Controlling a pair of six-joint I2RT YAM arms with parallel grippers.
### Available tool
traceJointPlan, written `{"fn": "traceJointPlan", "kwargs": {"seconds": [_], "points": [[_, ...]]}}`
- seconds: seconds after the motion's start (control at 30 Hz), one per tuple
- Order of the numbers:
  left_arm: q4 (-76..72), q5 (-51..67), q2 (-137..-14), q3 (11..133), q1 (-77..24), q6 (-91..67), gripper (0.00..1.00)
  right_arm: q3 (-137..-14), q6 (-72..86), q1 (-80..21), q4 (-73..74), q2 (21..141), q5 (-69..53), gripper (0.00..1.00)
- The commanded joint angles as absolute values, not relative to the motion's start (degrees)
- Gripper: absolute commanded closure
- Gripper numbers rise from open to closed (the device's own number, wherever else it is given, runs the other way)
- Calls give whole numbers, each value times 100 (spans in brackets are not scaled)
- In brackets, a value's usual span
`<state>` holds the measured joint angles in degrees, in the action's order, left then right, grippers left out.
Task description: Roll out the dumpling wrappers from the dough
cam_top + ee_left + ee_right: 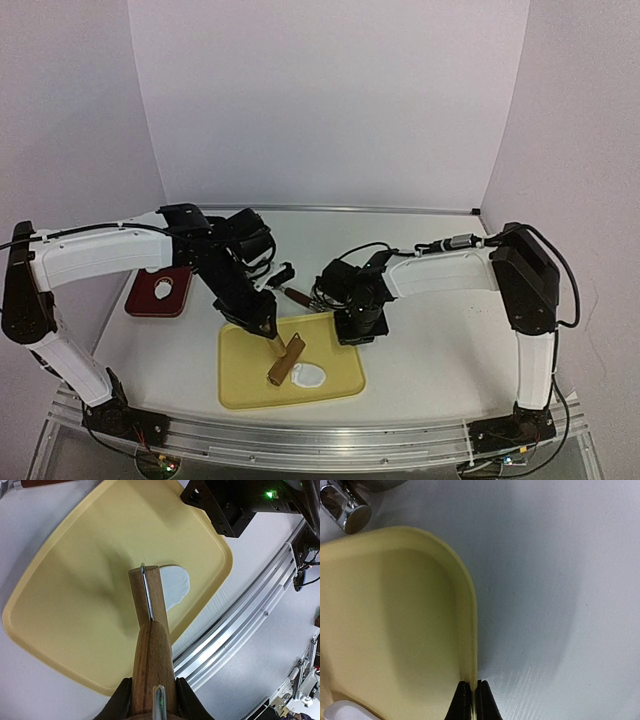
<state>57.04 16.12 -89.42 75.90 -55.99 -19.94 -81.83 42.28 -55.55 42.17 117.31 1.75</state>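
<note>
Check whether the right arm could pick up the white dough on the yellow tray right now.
Probably not. The right gripper is shut on the yellow tray's rim, so it's occupied, and the rolling pin held by the left gripper sits right at the dough, crowding it.

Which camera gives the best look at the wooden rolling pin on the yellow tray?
Left wrist view: the wooden rolling pin runs up its middle, close and sharp. Top view shows it small and whole; right wrist view misses it.
</note>
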Motion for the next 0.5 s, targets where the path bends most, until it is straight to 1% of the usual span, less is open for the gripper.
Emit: {"fn": "traceJointPlan", "kwargs": {"seconds": [0.0, 0.2, 0.27, 0.37, 0.43, 0.47], "points": [[5409, 1808, -8907, 7760, -5616, -1630, 100, -8077, 4322, -5533, 4414, 11385, 635, 100], [5368, 1892, -9057, 7782, -5616, -1328, 100, -7988, 4424, -5540, 4370, 11366, 678, 100], [5242, 1682, -9066, 7591, -5617, -1340, 100, -7893, 4474, -5539, 4288, 11388, 737, 100], [4786, 1402, -8771, 7271, -5609, -1658, 100, -7913, 4509, -5544, 4288, 11398, 708, 100], [4708, 1662, -8682, 7660, -5607, -1671, 100, -8015, 4448, -5541, 4333, 11311, 528, 100], [4894, 1735, -8747, 7980, -5608, -1618, 100, -8136, 4453, -5539, 4409, 11283, 425, 100]]}}
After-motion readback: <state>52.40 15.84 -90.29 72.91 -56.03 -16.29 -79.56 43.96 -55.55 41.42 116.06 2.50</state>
